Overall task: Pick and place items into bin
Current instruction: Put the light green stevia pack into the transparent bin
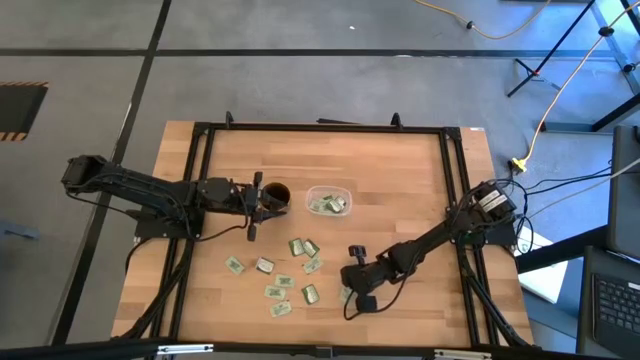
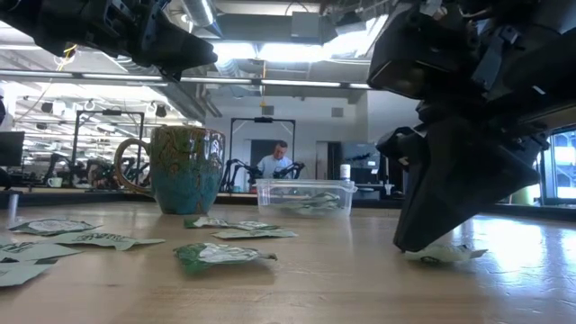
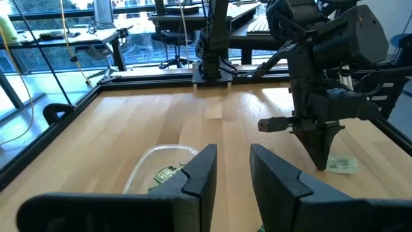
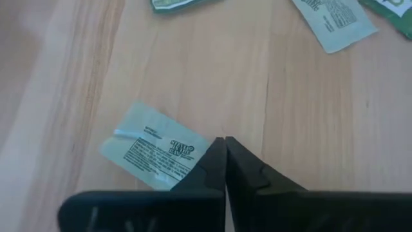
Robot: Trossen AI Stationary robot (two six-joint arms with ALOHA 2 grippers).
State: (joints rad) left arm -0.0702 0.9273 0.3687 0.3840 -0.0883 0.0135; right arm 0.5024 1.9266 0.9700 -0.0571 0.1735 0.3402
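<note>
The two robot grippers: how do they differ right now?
The left gripper hovers over the mug with its fingers apart, holding nothing. The right gripper is down at the table, fingers pressed shut at the edge of a packet. Both have two dark fingers.

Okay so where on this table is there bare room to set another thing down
Bare wood runs along the far edge behind the mug and bin, and between the bin and the right rail. The near middle is crowded with packets; the right gripper sits at their edge.
</note>
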